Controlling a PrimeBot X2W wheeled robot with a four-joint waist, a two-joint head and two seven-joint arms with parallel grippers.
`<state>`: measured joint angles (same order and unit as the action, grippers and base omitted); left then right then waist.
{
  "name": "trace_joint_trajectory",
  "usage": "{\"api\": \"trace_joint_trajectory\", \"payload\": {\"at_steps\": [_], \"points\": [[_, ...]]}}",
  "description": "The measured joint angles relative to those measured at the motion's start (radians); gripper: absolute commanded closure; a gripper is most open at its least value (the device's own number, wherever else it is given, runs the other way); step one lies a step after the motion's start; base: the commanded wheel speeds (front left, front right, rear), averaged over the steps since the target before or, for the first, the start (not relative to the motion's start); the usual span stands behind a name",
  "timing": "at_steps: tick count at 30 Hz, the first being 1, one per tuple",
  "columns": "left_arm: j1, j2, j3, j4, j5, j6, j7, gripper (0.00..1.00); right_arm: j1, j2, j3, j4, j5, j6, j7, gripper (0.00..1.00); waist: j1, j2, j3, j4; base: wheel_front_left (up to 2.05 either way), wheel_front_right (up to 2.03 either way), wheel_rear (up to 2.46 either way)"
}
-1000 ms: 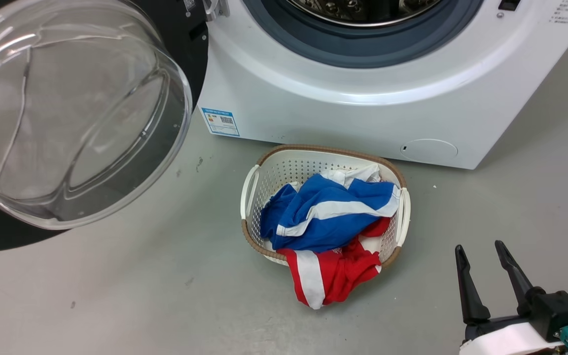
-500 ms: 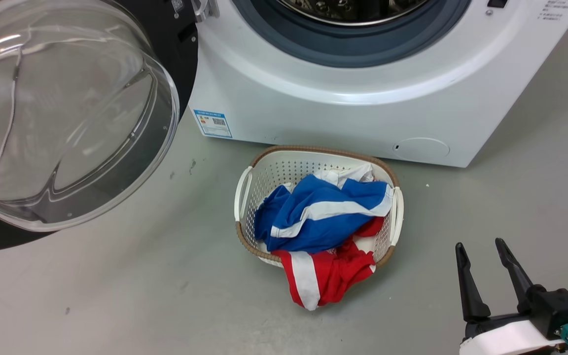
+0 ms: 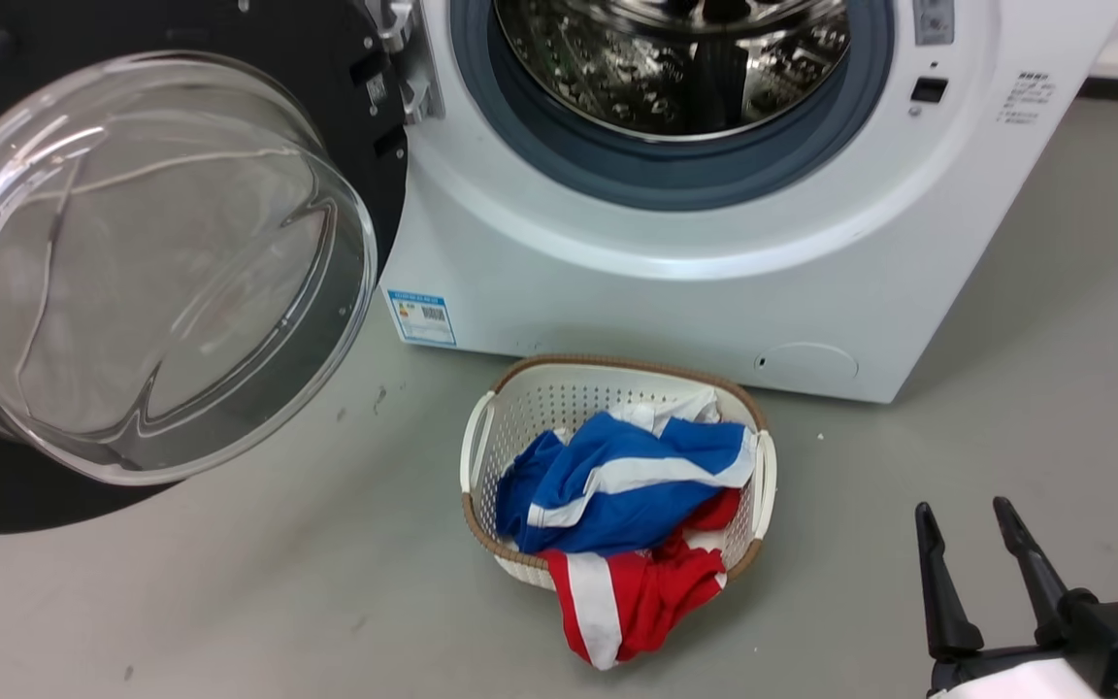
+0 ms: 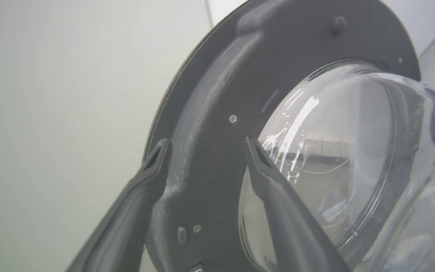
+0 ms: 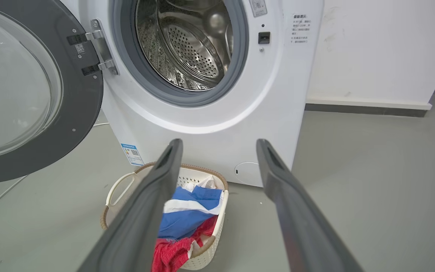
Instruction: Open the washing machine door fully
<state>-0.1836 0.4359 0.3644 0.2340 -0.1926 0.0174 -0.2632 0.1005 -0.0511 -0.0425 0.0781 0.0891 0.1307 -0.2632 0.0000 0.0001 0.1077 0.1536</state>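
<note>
My right pincer [image 3: 965, 509] hangs closest to me at the lower right, over bare grey floor [image 3: 326, 602], its two dark fingers spread wide with nothing between them. My left pincer [image 4: 206, 141] is also spread wide, in front of the inner face of the washing machine door [image 3: 180, 29]. One finger lies along the door's outer edge and the other crosses in front of the glass bowl [image 4: 334, 151], with the dark rim between them. I cannot tell whether either finger touches it. A little further out, a white perforated basket [image 3: 617, 362] with a brown rim stands on the floor just in front of the washing machine [image 3: 666, 291]. A blue garment with white stripes [image 3: 617, 476] is heaped in it, and a red garment with white stripes [image 3: 646, 592] spills over its near edge. The door stands to the left of the machine, swung well clear of the drum mouth, with its domed bowl bulging towards me. It hangs from a metal hinge [image 5: 102, 45] on the left side of the opening. On the machine's white front sit a blue label [image 3: 420, 316] at the lower left corner and a small round flap [image 3: 806, 361] at the lower right. Beyond them, a grey rubber ring [image 3: 675, 180] surrounds the perforated steel drum [image 3: 666, 68]. A white wall [image 5: 372, 49] stands to the right of the machine.
</note>
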Motion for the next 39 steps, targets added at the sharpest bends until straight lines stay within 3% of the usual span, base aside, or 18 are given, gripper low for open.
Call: {"api": "trace_joint_trajectory", "payload": {"at_steps": [10,16,28,39], "points": [[0.095,-0.129,-0.102,-0.244,0.096,-0.018,0.000,0.00,0.012,0.000,-0.026,-0.123,-0.007,0.000,0.000,0.00,-0.0001,0.0000,-0.053,-0.020,0.00,0.00,0.00],[0.133,-0.195,-0.189,-0.305,0.129,-0.023,0.000,0.00,0.019,0.000,-0.038,-0.181,-0.008,0.000,0.000,0.00,0.0000,0.0000,-0.064,-0.040,0.00,0.00,0.00],[0.187,-0.299,-0.326,-0.284,0.147,-0.032,0.000,0.00,0.055,0.000,-0.041,-0.233,0.014,0.000,0.000,0.00,-0.0001,0.0000,-0.070,-0.096,0.00,0.00,0.00],[0.233,-0.339,-0.381,-0.225,0.178,-0.003,0.000,0.00,0.095,0.000,-0.039,-0.195,0.032,0.000,0.000,0.00,-0.0001,0.0000,-0.082,-0.125,0.00,0.00,0.00]]}}
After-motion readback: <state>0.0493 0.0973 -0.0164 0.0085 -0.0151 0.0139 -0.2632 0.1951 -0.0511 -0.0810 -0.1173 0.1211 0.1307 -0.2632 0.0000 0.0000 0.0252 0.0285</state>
